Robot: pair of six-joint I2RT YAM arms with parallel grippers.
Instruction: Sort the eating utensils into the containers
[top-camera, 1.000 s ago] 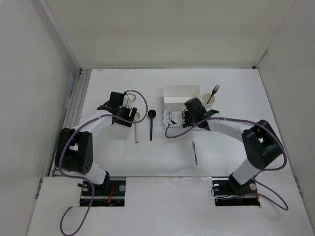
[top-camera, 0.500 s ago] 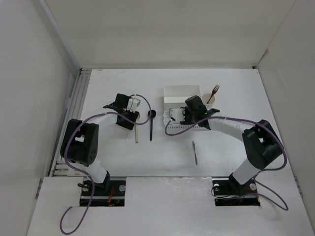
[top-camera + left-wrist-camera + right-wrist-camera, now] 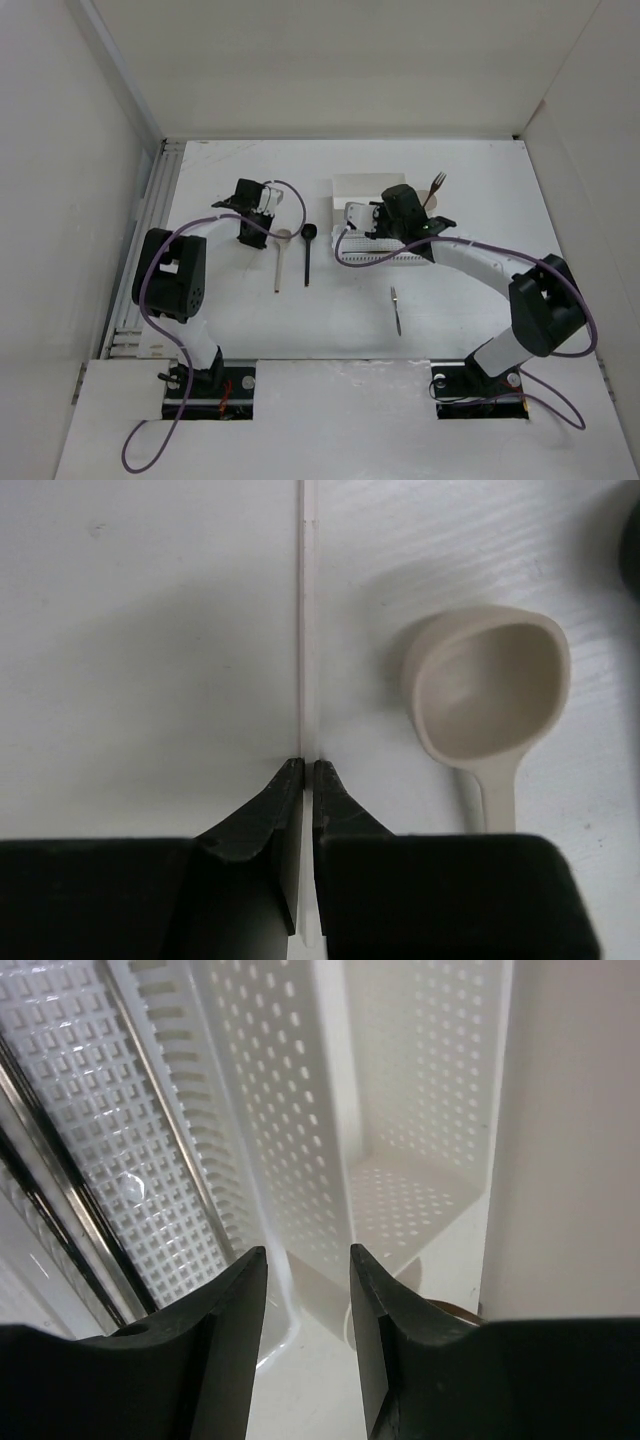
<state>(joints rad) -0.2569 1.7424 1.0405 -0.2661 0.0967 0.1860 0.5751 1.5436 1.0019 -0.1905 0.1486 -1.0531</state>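
**Left tool closes on a pale stick while the right stands open over the basket**

A second ago our left tool (image 3: pixel 308 770) stood wide above the table (image 3: pixel 460 320). Now its two fingers are pinched together on a thin pale stick (image 3: pixel 308 630), which lies flat on the table and runs straight away from the fingertips. The beige spoon (image 3: pixel 490 690) lies just beside it, bowl up and untouched. In the overhead view the black spoon (image 3: pixel 307 255) rests a little further to the right.

Our right tool (image 3: pixel 308 1255) was nearly closed a second ago. Now its fingers are apart with nothing between them, hanging over the perforated basket (image 3: pixel 395 255). Slim shiny sticks (image 3: pixel 150 1090) lie along the basket floor to the left of the fingers. We judge that a stick has just been dropped there, though we cannot tell which one.

The white box (image 3: pixel 360 185) sits just behind the basket, and a dark fork (image 3: pixel 437 183) stands upright beyond the right arm. One slim dark utensil (image 3: pixel 397 310) lies alone on the table, well apart from both tools.

We judge the sort to be partly done. The left grip looks ready for a lift, but the stick is thin and held near one end, so it may swing or slip.
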